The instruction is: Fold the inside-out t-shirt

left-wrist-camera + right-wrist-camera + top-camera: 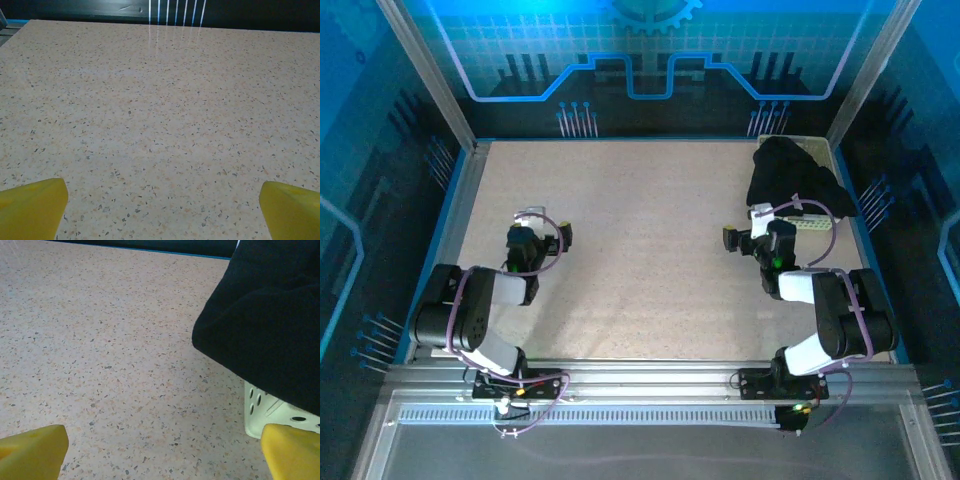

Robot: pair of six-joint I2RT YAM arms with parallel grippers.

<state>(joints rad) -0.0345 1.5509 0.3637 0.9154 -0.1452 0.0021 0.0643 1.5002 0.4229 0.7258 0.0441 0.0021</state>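
No readable text, labels, brands or numbers anywhere. The back wall (650, 50) carries only blue line graphics and a gear outline, no lettering.

Black t-shirt (792, 178): a bunched heap in the top view. Sleeves, collar and seams can't be separated, and there's no telling whether it is inside-out. It covers most of the pale yellow-green basket (814, 226), leaving rim strips showing.

Right wrist view: the t-shirt (270, 315) is cut by the top and right edges. One perforated corner of the basket (270, 412) shows; the rest is under cloth or past the frame.

Right gripper (160, 460): fingertips (35, 450) cropped at the bottom edge.

Left gripper (160, 215): fingertips (30, 207) cropped likewise.
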